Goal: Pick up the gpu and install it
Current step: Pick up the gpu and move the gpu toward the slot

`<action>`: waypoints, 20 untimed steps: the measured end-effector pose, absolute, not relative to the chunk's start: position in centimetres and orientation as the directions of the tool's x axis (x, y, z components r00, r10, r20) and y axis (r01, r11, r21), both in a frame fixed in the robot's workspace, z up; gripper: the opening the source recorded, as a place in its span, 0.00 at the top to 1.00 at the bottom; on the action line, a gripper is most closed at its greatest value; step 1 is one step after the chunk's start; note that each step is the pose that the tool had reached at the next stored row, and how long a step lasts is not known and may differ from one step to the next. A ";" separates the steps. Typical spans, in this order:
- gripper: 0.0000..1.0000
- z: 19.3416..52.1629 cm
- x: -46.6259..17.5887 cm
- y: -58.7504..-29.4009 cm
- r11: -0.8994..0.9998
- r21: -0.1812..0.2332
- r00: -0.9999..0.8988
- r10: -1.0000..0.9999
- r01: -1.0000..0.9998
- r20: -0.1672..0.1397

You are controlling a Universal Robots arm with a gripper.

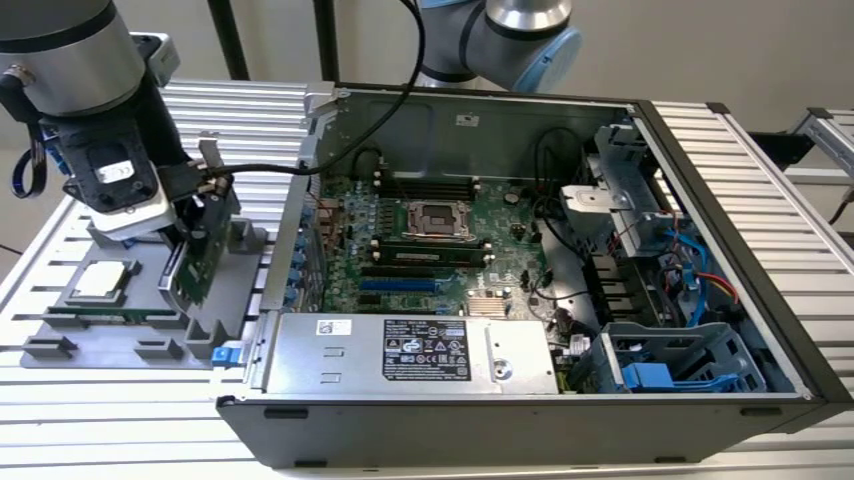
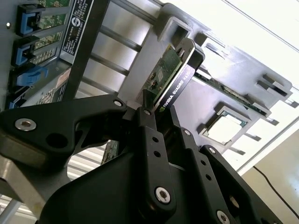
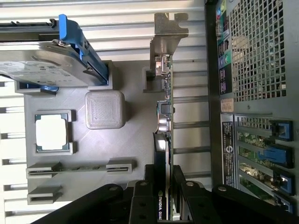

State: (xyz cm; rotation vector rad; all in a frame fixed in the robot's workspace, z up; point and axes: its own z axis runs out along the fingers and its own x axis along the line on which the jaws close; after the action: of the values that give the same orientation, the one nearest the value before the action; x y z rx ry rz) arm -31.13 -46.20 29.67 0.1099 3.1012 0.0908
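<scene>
Spotting the gpu (image 1: 196, 262) at the exterior view's left, about mid-height. Held upright above the gray holder (image 1: 120, 340). Green circuit board on one face, black cooler on the other, silver bracket at one end. Edge-on in both wrist views, pinched between the gripper (image 3: 164, 186) fingers at the other end.
</scene>
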 end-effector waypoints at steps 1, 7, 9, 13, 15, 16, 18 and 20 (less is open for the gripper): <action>1.00 29.7 -31.1 -46.2 0.996 0.060 -0.997 0.072 0.070 -0.035; 1.00 29.9 -31.1 -46.2 0.996 0.060 -0.997 0.072 0.070 -0.035; 1.00 29.9 -31.1 -46.2 0.996 0.060 -0.997 0.072 0.070 -0.035; 1.00 30.1 -31.1 -46.2 0.996 0.060 -0.997 0.072 0.070 -0.035; 1.00 30.2 -31.1 -46.2 0.996 0.060 -0.997 0.072 0.070 -0.035; 1.00 30.3 -31.1 -46.2 0.996 0.060 -0.997 0.072 0.070 -0.035; 1.00 30.4 -31.1 -46.2 0.996 0.060 -0.997 0.072 0.070 -0.035; 1.00 30.6 -31.1 -46.2 0.996 0.060 -0.997 0.072 0.070 -0.035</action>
State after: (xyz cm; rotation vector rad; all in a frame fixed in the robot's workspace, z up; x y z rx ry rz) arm -31.13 -46.20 30.61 0.1099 3.1012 0.0907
